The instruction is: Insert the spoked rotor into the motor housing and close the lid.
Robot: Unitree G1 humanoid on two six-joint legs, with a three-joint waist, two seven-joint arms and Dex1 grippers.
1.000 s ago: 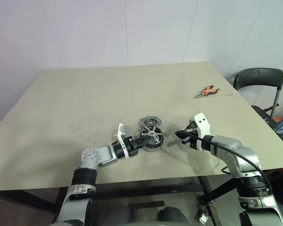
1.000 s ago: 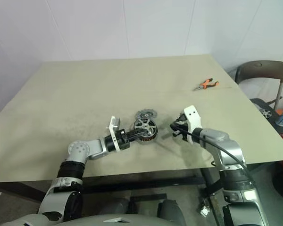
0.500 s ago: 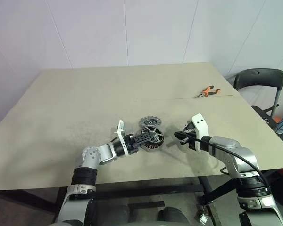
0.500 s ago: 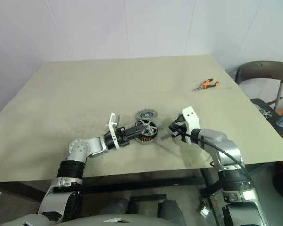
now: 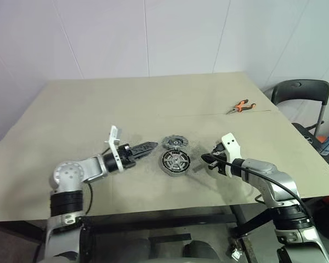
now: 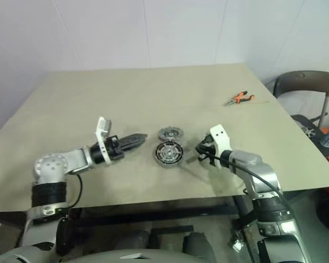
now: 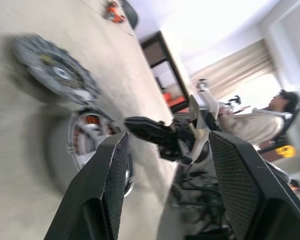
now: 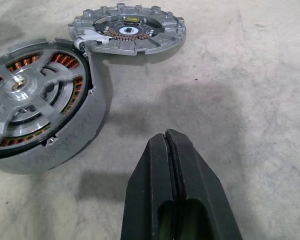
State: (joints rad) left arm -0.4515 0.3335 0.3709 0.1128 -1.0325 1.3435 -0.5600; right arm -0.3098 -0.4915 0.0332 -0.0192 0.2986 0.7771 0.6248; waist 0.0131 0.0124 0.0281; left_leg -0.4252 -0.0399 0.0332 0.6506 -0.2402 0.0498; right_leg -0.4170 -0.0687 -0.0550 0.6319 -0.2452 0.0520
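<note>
From the left eye view, the desk (image 5: 98, 109) fills most of the frame. Near its centre lies the motor housing (image 5: 175, 162) with the silver spoked rotor set in it, copper windings showing through the cut-outs. Just above it in the picture, close beside or touching its rim, sits the lid, flat on the desk with its toothed rim up. The left gripper (image 5: 148, 147) hovers to the left of both parts, fingers pointing right, holding nothing. The right gripper (image 5: 206, 159) sits to the right of the housing, near but apart. Orange-handled pliers (image 5: 240, 106) lie at the upper right; a dark chair (image 5: 301, 90) stands past the desk's right edge.

The right eye view gives the same layout — housing in the middle, lid just above it, one gripper on each side.

In the left wrist view, the two black fingers (image 7: 105, 195) stand wide apart with nothing between them. Between them appear the housing (image 7: 92, 145), the lid (image 7: 52, 67) at upper left, and the other arm's gripper (image 7: 132, 124). A person (image 7: 262, 122) sits at the right edge.

In the right wrist view, the fingers (image 8: 157, 200) are pressed together — empty. The open housing (image 8: 37, 120) with the rotor in it lies at the left, the lid (image 8: 127, 32) at the top centre.
</note>
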